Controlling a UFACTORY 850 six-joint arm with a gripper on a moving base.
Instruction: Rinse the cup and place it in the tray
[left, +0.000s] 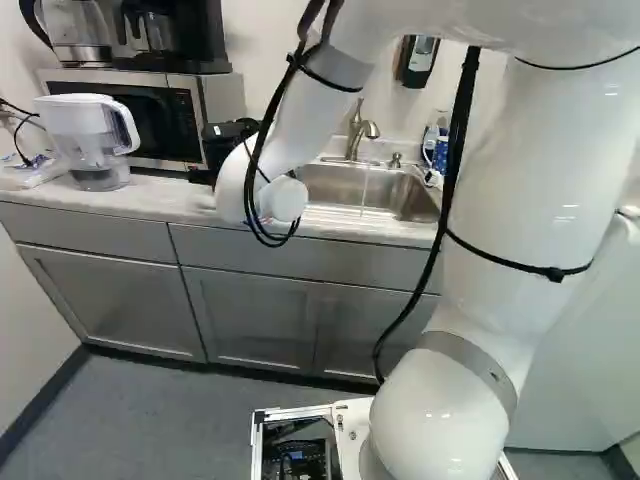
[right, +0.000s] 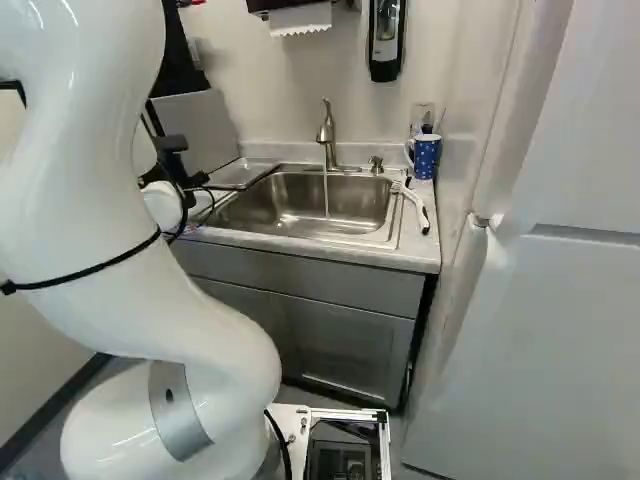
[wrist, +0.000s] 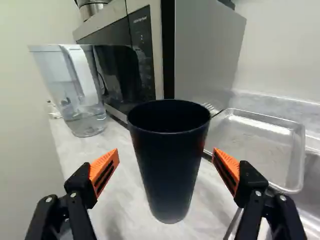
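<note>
The black gripper (left: 230, 135) shows only partly past the white wrist in the left base view, near the microwave. In the wrist view the gripper (wrist: 166, 162) stands open, its orange pads on either side of a dark, tapered cup (wrist: 169, 165) with bare space at both sides. The cup is upright on the counter, mouth up; neither base view shows it. Beside it lies a shallow metal tray (wrist: 250, 145), also seen left of the sink in the right base view. Water runs in a thin stream from the faucet (right: 326, 135) into the sink (right: 290, 205).
A microwave (left: 150, 110) and a water pitcher (left: 92, 135) stand on the counter (left: 160, 200). A fork's tines (wrist: 209, 107) show behind the cup. Right of the sink are a blue spotted mug (right: 425, 155) and a white-handled brush (right: 415, 205). A soap dispenser (right: 385, 40) hangs above.
</note>
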